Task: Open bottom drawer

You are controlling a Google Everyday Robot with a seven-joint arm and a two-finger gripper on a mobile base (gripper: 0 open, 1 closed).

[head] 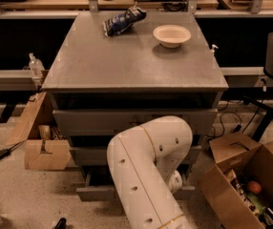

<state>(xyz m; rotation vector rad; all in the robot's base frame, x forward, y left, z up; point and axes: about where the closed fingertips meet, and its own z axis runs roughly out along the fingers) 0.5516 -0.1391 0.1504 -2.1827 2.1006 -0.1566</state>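
Pincer [176, 182] is down at the bottom drawer [94, 193], mostly behind the arm [146, 171], can't tell its grip.

Slim grey bottom drawer [94, 193] juts slightly out, hand hidden behind arm [141, 175].

arm [146, 175]: white rounded casing | dark holes | gold seams | gripper hidden behind it

- Blue snack bag [123, 21] lying at back left of grey cabinet top [127, 66].
- Pale bowl [172, 35] upright to the right of the bag, apart from it.
- Open cardboard box [244, 173] on floor, right; contents unclear.
- Smaller cardboard box [46, 152] on floor, left.
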